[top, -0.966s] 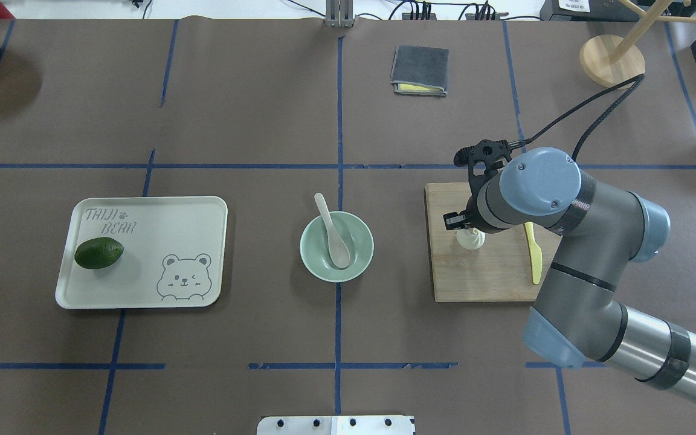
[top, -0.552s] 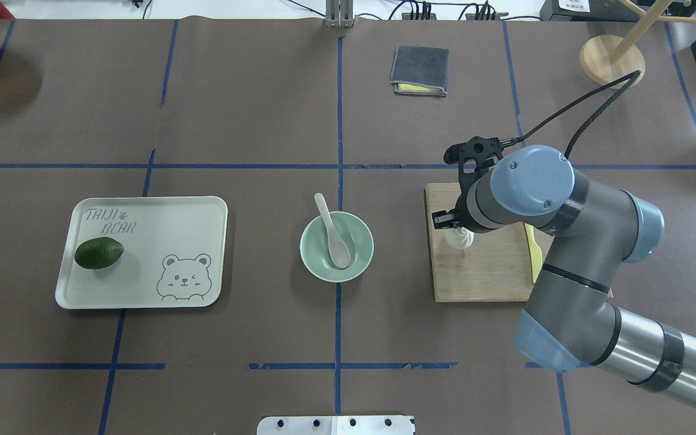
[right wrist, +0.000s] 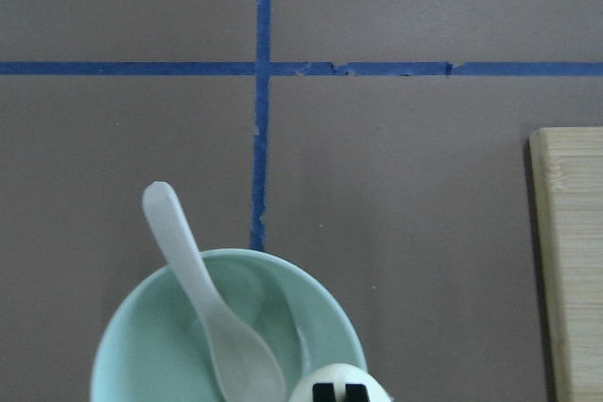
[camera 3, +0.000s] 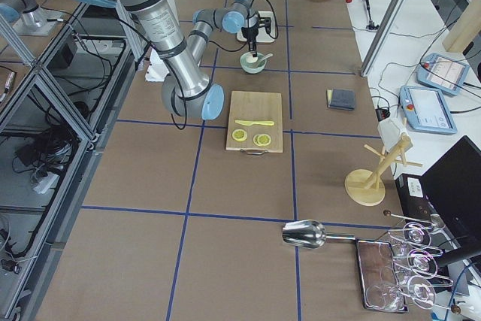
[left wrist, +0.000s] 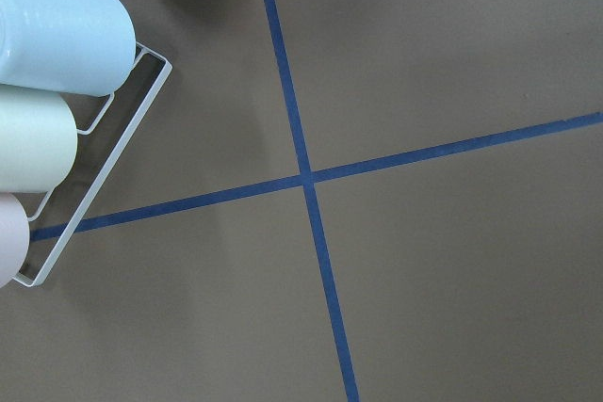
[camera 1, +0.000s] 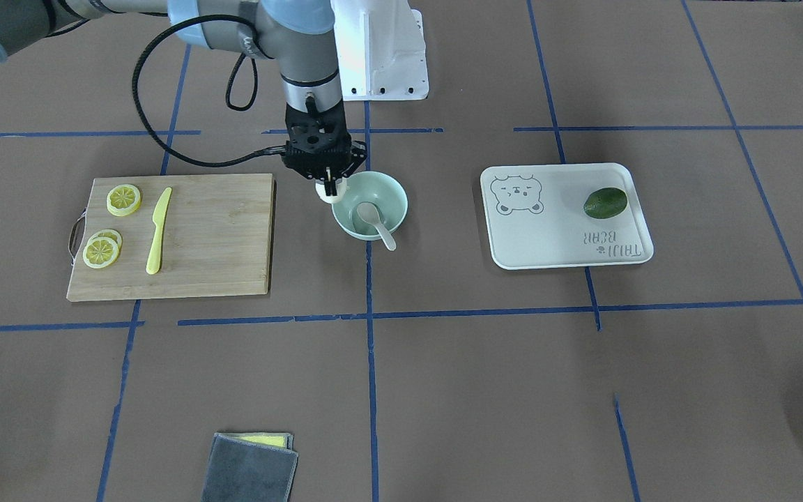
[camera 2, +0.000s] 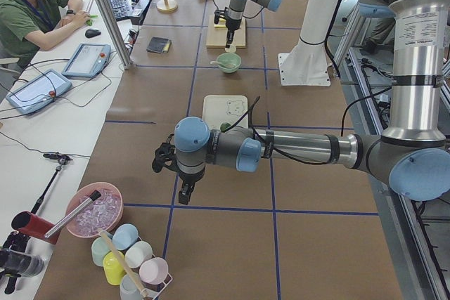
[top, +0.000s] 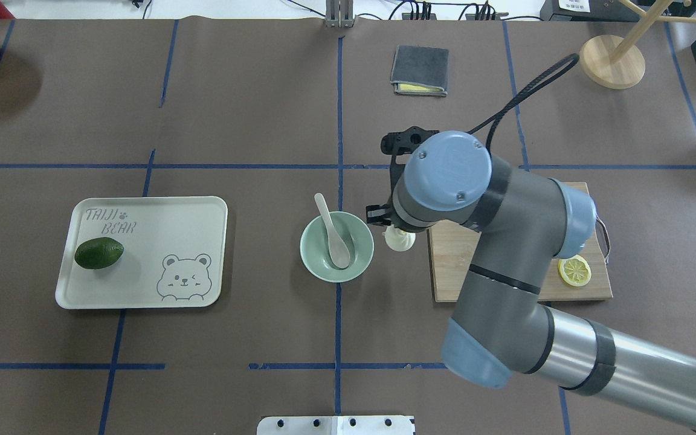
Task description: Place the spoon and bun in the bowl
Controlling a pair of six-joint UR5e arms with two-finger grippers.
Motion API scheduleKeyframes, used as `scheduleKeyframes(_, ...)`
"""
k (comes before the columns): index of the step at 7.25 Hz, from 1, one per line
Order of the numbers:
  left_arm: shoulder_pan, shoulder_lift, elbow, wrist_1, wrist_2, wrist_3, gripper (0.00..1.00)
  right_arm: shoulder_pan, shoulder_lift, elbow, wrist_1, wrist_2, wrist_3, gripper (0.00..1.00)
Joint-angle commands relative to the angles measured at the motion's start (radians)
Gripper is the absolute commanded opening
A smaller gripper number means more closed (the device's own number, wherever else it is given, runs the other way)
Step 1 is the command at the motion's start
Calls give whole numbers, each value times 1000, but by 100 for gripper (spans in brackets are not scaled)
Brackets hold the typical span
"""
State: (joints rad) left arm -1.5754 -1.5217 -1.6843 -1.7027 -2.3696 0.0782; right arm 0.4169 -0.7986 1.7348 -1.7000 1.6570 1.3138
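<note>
The pale mint-green bowl [top: 318, 257] stands at the table's centre. The off-white spoon [top: 334, 232] lies in it, with its handle over the far rim. My right gripper [top: 391, 228] is shut on the white pleated bun [top: 400, 240] and holds it in the air just beside the bowl's right rim. In the front-facing view the right gripper [camera 1: 330, 187] and the bun [camera 1: 332, 194] sit at the rim of the bowl [camera 1: 393, 192]. The right wrist view shows the bun [right wrist: 339, 378], the spoon [right wrist: 203, 298] and the bowl [right wrist: 127, 364]. My left gripper [camera 2: 184, 193] hangs over bare table far left; I cannot tell its state.
A wooden cutting board [top: 447, 281] with lemon slices [camera 1: 124, 199] and a yellow knife [camera 1: 157, 230] lies right of the bowl. A tray [top: 142, 287] holding a green fruit [top: 99, 252] lies to the left. A folded grey cloth [top: 420, 70] lies at the back.
My right gripper has carried the bun leftward, from over the cutting board to the bowl's right rim. The spoon and bowl have not moved.
</note>
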Motion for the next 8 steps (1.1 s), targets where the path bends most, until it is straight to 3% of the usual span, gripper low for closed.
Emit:
scheduleKeyframes(1, 0, -5, 0, 0, 0, 0, 100, -49, 16, -40, 2, -45, 42, 32)
scheduleKeyframes(2, 0, -5, 0, 0, 0, 0, 100, -65, 1, -37, 2, -99, 42, 97)
scheduleKeyframes(5, 0, -2, 0, 0, 1, 0, 100, -64, 2, -5, -1, -114, 16, 100)
scheduleKeyframes(6, 0, -2, 3, 0, 1, 0, 100, -12, -14, 32, -7, -77, -26, 100)
scheduleKeyframes(8, 0, 2, 3, 6, 10, 3, 100, 192, -103, 89, -4, 111, -249, 100)
